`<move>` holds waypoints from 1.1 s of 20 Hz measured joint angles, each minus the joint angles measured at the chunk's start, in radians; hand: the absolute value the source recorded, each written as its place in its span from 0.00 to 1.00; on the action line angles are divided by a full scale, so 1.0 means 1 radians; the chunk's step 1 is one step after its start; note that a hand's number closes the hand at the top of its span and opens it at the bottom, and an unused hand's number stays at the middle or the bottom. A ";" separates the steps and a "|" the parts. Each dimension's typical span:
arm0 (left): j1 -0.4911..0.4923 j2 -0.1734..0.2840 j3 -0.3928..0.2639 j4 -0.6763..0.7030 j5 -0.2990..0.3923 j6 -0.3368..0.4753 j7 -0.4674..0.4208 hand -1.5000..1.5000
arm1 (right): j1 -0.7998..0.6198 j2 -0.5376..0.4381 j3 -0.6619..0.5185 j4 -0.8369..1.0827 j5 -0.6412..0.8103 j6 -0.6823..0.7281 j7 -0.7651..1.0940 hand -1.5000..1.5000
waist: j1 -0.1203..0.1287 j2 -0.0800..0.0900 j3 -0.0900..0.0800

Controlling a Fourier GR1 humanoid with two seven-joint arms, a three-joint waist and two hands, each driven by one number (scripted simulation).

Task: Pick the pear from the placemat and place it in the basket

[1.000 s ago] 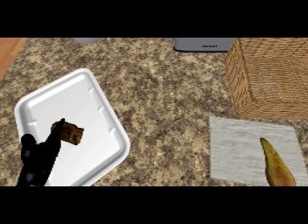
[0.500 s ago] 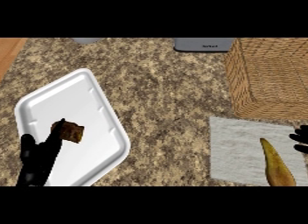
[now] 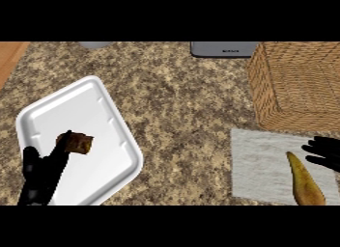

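**Operator:** Pear (image 3: 305, 181) down at five o'clock in my head view, long, yellow and tapered, lying on the pale placemat (image 3: 262, 161) with its thin tip aimed at twelve. My right hand (image 3: 334, 155) is in from the three o'clock edge, fingers straight and spread over the placemat's right side, just beside the pear's upper end. I can't tell whether they touch it. Nothing is in that hand.

**Spotter:** And the basket?

**Operator:** Basket (image 3: 301, 87) sits at two o'clock, woven, square-sided, its near wall just above the placemat's top edge. The pear lies outside it, on the mat.

**Spotter:** Left side?

**Operator:** Left hand (image 3: 43, 174) shows at eight o'clock, fingers up and straight, holding a brown cube, resting over the lower corner of a white tray (image 3: 94, 120). The cube (image 3: 76, 143) is held above the tray, right at the fingertips. A grey object (image 3: 224, 48) lies at the twelve o'clock edge of the speckled counter (image 3: 180, 96).
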 measured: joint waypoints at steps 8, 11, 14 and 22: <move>0.011 -0.002 0.017 0.005 0.000 -0.020 -0.024 0.50 | -0.026 0.077 0.030 0.017 0.066 -0.004 0.009 0.00 | -0.004 -0.002 0.000; 0.015 -0.002 0.019 -0.001 -0.003 -0.023 -0.021 0.50 | -0.032 0.089 0.041 0.026 0.110 -0.009 0.022 0.00 | -0.005 -0.001 0.000; 0.008 -0.011 0.019 0.011 -0.014 -0.017 -0.027 0.50 | -0.034 0.115 0.064 0.040 0.169 -0.029 0.048 0.00 | -0.005 -0.002 0.001; 0.012 -0.013 0.029 -0.003 -0.016 -0.026 -0.007 0.50 | -0.050 0.167 0.070 0.112 0.246 -0.057 0.034 0.00 | -0.006 0.000 -0.001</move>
